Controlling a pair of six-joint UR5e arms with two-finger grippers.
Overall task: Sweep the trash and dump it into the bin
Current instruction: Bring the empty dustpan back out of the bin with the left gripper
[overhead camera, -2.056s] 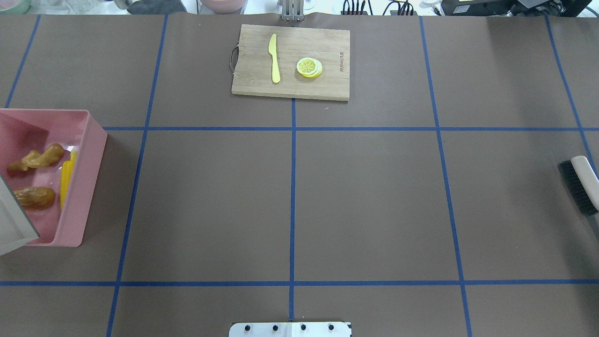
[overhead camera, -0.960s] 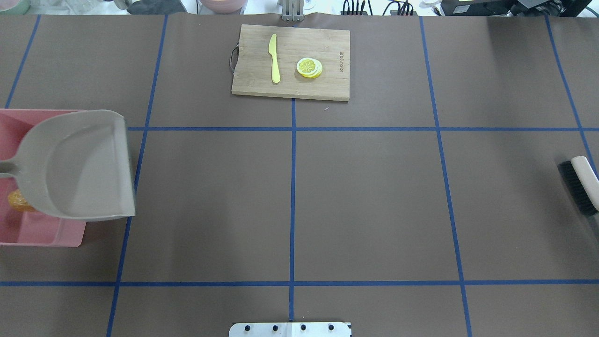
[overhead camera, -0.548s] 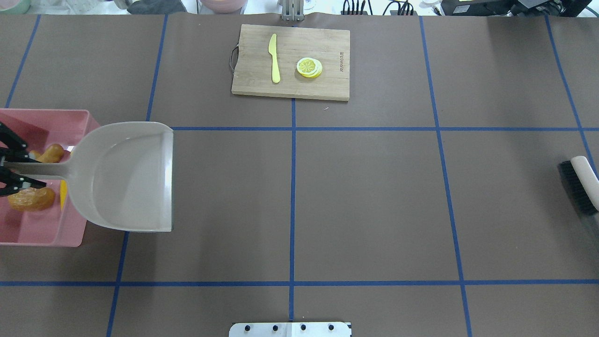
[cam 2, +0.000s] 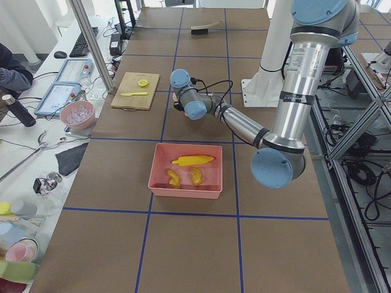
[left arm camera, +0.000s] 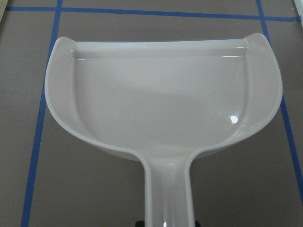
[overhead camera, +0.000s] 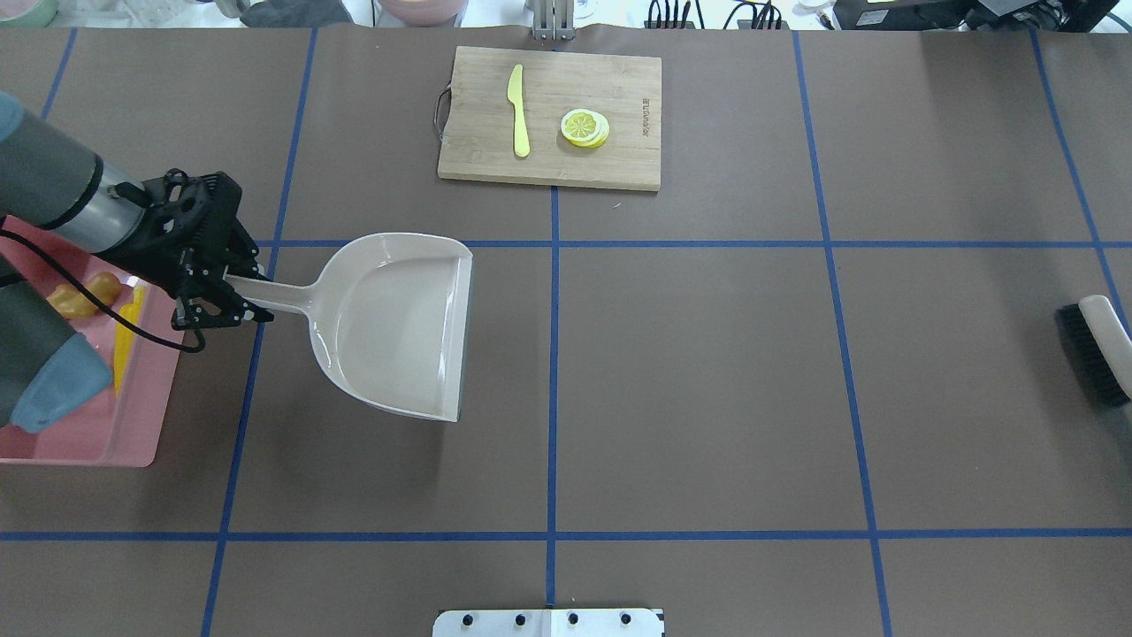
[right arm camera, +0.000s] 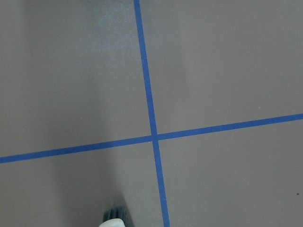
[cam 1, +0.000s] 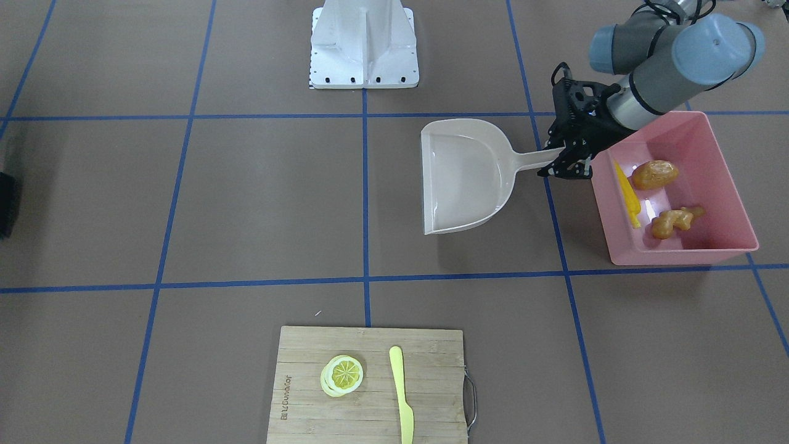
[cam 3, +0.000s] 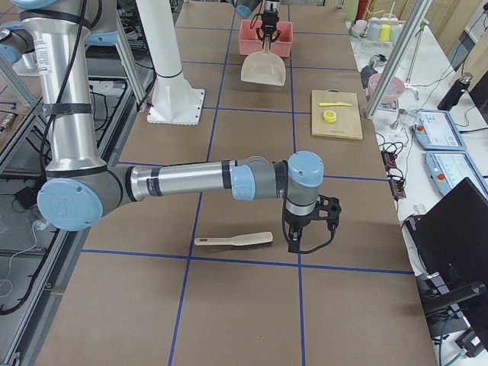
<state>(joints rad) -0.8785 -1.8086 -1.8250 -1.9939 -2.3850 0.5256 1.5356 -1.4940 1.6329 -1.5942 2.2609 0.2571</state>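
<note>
My left gripper (overhead camera: 218, 297) (cam 1: 568, 163) is shut on the handle of the empty beige dustpan (overhead camera: 398, 323) (cam 1: 462, 179) (left arm camera: 161, 109), which it holds level, low over the table just right of the bin. The pink bin (cam 1: 678, 256) (overhead camera: 97, 451) (cam 2: 183, 190) holds the yellow corn cob (cam 1: 627, 194), the potato (cam 1: 654, 174) and the ginger root (cam 1: 675, 221). My right gripper (cam 3: 303, 232) hangs beside the brush (cam 3: 232, 241) lying at the table's right end. It is wide open.
A wooden cutting board (overhead camera: 619, 168) at the far middle carries a pale yellow knife (overhead camera: 518, 111) and a lemon slice (overhead camera: 585, 127). The brush (overhead camera: 1097, 349) shows at the right edge. The robot base (overhead camera: 548, 622) stands at the near edge.
The dustpan has swung from tipped over the bin to level and moved right, off the bin. My left arm has come into view with it. The brush has not moved.
</note>
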